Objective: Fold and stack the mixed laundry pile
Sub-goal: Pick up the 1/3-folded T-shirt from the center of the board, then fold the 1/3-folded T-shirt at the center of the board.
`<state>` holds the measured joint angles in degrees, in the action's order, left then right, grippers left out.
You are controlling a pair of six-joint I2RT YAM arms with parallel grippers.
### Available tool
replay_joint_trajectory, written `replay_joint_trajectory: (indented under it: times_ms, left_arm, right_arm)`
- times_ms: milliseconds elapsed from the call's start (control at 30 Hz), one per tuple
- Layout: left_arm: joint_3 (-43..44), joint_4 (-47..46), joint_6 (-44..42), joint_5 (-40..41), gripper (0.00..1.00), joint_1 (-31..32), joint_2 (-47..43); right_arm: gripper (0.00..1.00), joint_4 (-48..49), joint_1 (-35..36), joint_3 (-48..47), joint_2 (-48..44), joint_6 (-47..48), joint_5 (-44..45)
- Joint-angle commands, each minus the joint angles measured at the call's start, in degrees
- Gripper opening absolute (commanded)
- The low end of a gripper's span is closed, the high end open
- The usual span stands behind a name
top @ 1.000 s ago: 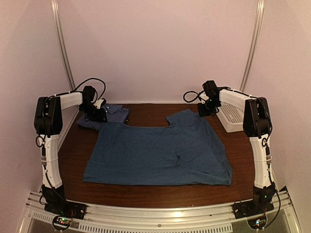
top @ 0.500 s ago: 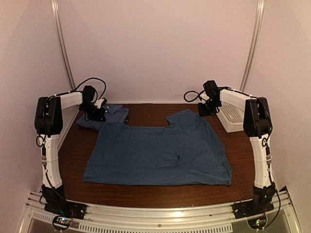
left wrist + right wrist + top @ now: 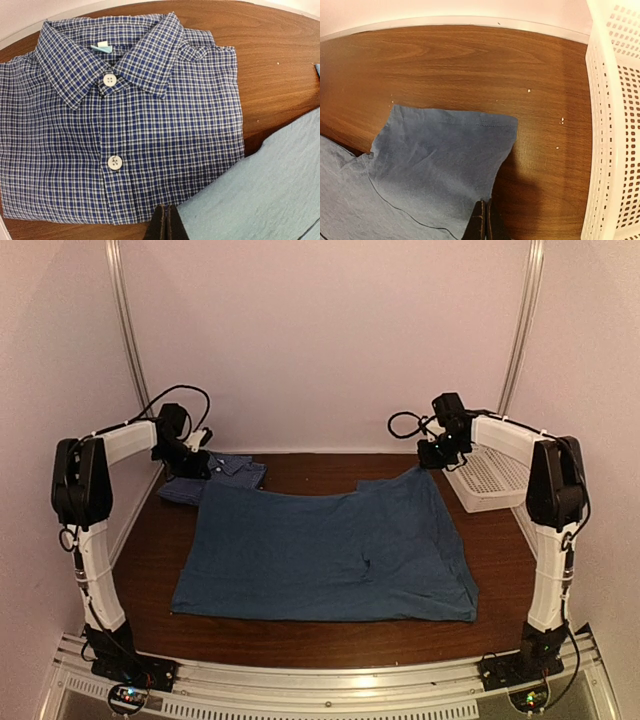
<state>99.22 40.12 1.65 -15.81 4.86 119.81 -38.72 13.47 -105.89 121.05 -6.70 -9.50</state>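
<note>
The teal-blue t-shirt [image 3: 320,550] lies spread across the middle of the table, with its far edge pulled taut between my two grippers. My left gripper [image 3: 196,466] is shut on the t-shirt's far left corner [image 3: 270,190], right in front of the folded blue-and-white checked shirt [image 3: 232,473]. The left wrist view shows that shirt [image 3: 140,125] collar up and buttoned, and my left gripper [image 3: 167,226] closed at the teal cloth's edge. My right gripper [image 3: 432,457] is shut on the far right sleeve edge [image 3: 435,160], and its closed jaws [image 3: 485,222] pinch the hem.
A white lattice basket [image 3: 488,480] stands at the back right, close beside my right gripper; its wall [image 3: 615,125] fills the right of the right wrist view. Bare brown wood table [image 3: 310,468] shows between the two garments at the back.
Both grippers have moved up and outward, the right still shut on the t-shirt and the left now shut on it too. Its far edge has lifted and stretched straighter, and the right sleeve bump has flattened.
</note>
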Motion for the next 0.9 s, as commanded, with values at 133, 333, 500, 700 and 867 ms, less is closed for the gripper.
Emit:
replay_joint_trajectory:
  times_ms: [133, 333, 500, 700, 867]
  left_arm:
    - [-7.28, -1.99, 0.10, 0.58, 0.00, -0.55, -8.69]
    - [-13.86, -0.28, -0.56, 3.51, 0.00, -0.47, -13.56]
    - [-20.06, -0.66, -0.08, 5.12, 0.00, -0.38, -18.19]
    - [-26.41, -0.66, 0.12, 6.67, 0.00, -0.38, -23.56]
    - [-31.78, -0.66, 0.51, 8.32, 0.00, -0.09, -26.01]
  right_arm:
    - [0.00, 3.68, -0.47, 8.94, -8.06, -1.28, -1.45]
    - [0.00, 5.28, -0.48, 17.60, -14.60, -2.44, -3.14]
    - [0.00, 7.12, -0.39, 25.64, -19.79, -3.67, -4.51]
    - [0.00, 8.34, 0.78, 35.17, -26.53, -5.67, -6.18]
    - [0.00, 10.00, 1.27, 43.67, -32.85, -7.64, -6.47]
